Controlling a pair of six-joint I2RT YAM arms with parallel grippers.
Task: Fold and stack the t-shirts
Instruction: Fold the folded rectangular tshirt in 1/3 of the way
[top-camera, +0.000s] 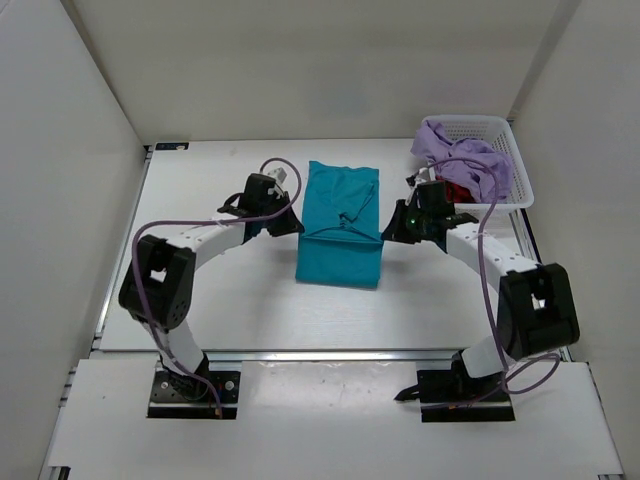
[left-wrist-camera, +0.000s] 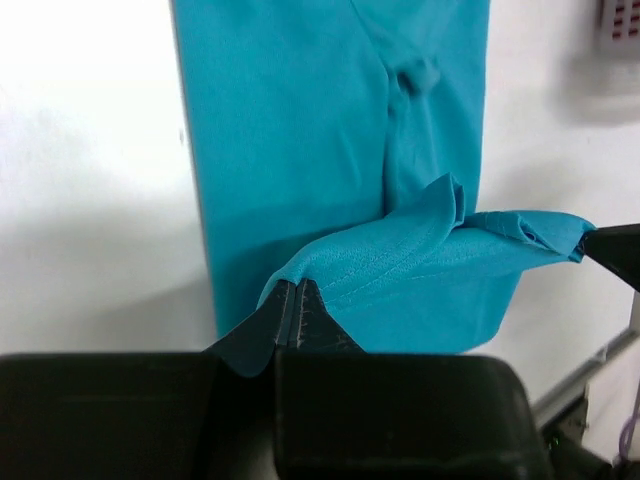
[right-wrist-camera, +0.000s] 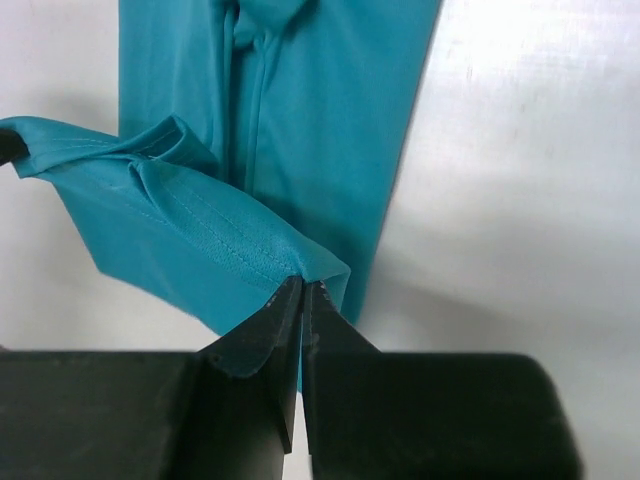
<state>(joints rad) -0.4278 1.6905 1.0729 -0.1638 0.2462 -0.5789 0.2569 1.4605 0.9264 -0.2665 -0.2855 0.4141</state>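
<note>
Two hands are closed on the teal t-shirt (top-camera: 340, 215): its left side is pinched by the left hand (left-wrist-camera: 297, 305), its right side by the right hand (right-wrist-camera: 302, 298). A stitched edge is held stretched between them, raised above the middle of the shirt. The rest of the teal t-shirt is laid as a long strip on the worktop (top-camera: 220, 300). To its right a white mesh basket (top-camera: 500, 130) is seen, with the lavender t-shirt (top-camera: 460, 160) and the red t-shirt (top-camera: 458, 190) bundled inside.
</note>
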